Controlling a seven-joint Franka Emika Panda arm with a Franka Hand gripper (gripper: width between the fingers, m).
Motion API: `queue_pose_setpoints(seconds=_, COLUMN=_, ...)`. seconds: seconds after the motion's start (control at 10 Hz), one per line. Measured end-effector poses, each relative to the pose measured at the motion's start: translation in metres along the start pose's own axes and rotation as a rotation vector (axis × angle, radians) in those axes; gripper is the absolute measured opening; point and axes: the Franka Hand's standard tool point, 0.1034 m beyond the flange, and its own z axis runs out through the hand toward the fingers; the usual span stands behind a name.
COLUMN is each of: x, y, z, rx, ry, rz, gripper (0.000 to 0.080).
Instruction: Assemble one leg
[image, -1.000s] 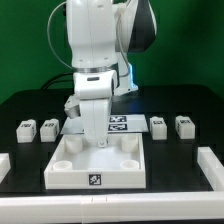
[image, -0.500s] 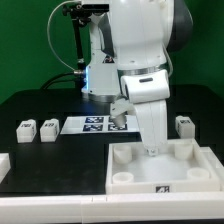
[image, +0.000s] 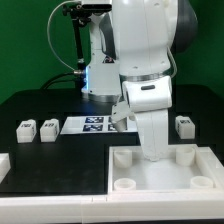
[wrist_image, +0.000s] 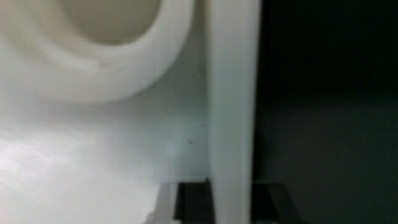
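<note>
Black surface (image: 40, 150), green backdrop. White tray (image: 160, 175) fills the exterior view's near right. One leg (image: 183, 125) stands just behind the tray's far right corner, two more legs (image: 47, 128) well off to the left. Judged light, rigid, smooth plastic — pinch across the flat sides. End effector (image: 153, 153) is clamped on the tray's back wall — no leg held.
</note>
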Motion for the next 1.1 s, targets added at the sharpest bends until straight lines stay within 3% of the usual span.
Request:
queue_pose_setpoints(seconds=0.1, x=-0.0002, y=-0.0004, z=0.0004, rx=0.001, ry=0.0, rz=0.0, gripper=0.0156)
queue_pose_setpoints(seconds=0.2, x=-0.0005, y=-0.0004, z=0.0004, rx=0.001, ry=0.0, rz=0.001, gripper=0.0156)
queue_pose_setpoints(seconds=0.5, x=-0.0011, y=-0.0004, z=0.0003, rx=0.001, ry=0.0, rz=0.002, gripper=0.0571)
queue_pose_setpoints(seconds=0.6, x=-0.0011, y=-0.0003, z=0.0003, rx=0.001, ry=0.0, rz=0.002, gripper=0.0571)
queue_pose_setpoints(seconds=0.7, x=-0.0012, y=-0.0003, z=0.0003, rx=0.001, ry=0.0, rz=0.003, gripper=0.0633)
queue_pose_setpoints(seconds=1.1, x=-0.0013, y=-0.0002, z=0.0002, rx=0.001, ry=0.0, rz=0.003, gripper=0.0649)
